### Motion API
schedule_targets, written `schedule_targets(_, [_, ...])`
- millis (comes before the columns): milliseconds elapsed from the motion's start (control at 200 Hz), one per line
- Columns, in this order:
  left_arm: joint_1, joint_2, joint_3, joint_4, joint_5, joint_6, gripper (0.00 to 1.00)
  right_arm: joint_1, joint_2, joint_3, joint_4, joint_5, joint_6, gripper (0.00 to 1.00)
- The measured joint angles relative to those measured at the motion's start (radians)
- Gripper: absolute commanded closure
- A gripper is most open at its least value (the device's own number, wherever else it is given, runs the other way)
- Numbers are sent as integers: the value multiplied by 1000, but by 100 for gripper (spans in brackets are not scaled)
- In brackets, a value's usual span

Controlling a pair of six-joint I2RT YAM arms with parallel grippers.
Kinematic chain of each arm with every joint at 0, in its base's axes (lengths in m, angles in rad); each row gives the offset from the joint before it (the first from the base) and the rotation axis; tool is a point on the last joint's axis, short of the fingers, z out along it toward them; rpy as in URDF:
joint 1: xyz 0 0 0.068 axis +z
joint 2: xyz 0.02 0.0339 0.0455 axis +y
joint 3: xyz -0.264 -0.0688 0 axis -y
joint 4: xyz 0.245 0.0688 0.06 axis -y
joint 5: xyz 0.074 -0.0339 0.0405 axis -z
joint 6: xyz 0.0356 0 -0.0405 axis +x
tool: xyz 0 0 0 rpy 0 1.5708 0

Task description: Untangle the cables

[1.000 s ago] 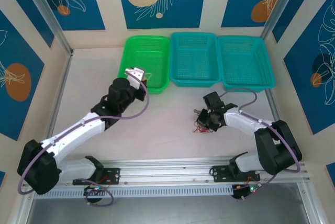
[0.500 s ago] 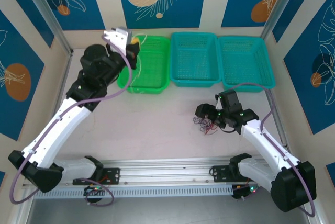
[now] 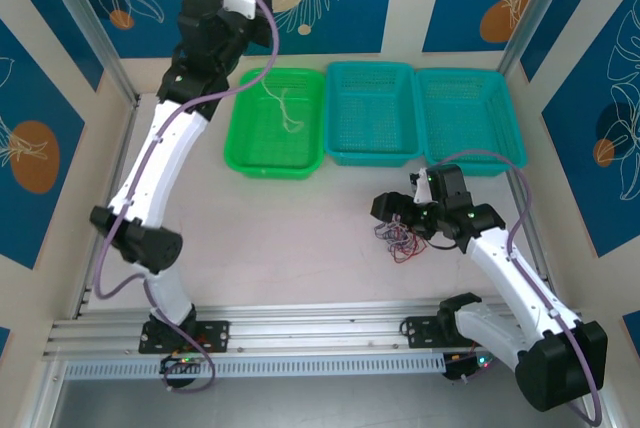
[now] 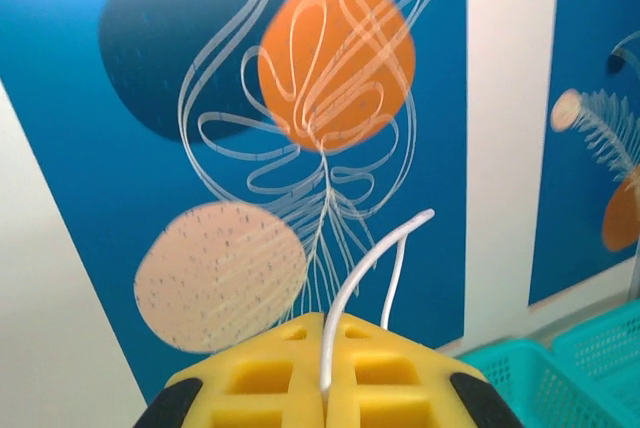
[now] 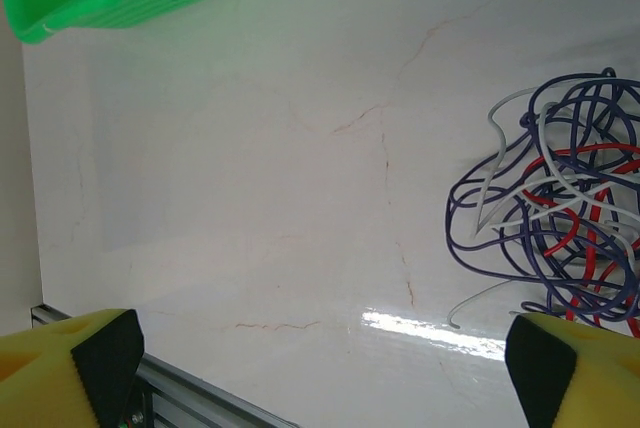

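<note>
On the bench (image 3: pixel 300 228), toward its right side, the cables (image 3: pixel 398 241) lie in a loose knot of purple, red and white loops. One cream-white strand (image 4: pixel 365 268) is out of the heap. The left end effector (image 4: pixel 325 358) is clamped on it between its yellow pads (image 4: pixel 260 378) and lifted high toward the back wall (image 4: pixel 100 98), likely so the strand's loose end clears the knot and hangs over the green basket (image 3: pixel 272 170), where a pale curl shows. The right end effector (image 5: pixel 320 353) stands wide and holds nothing, with the knot off to its side. A second ago it was shut down on the heap, probably pinning it, while the left sat low at the basket's near rim; since then the left has risen and the right has let go
</note>
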Motion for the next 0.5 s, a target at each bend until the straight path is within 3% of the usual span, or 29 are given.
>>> schedule_targets(130, [16, 110, 34, -73, 12, -27, 100, 0, -24, 0, -18, 2, 0, 5])
schedule_targets(225, [24, 145, -37, -97, 10, -57, 100, 0, -37, 0, -25, 2, 0, 5])
schedule_targets(320, [25, 155, -138, -113, -9, -91, 65, 0, -40, 0, -34, 9, 0, 5])
schedule_targets(500, [30, 159, -299, -118, -43, -175, 36, -8, -48, 0, -55, 38, 10, 5])
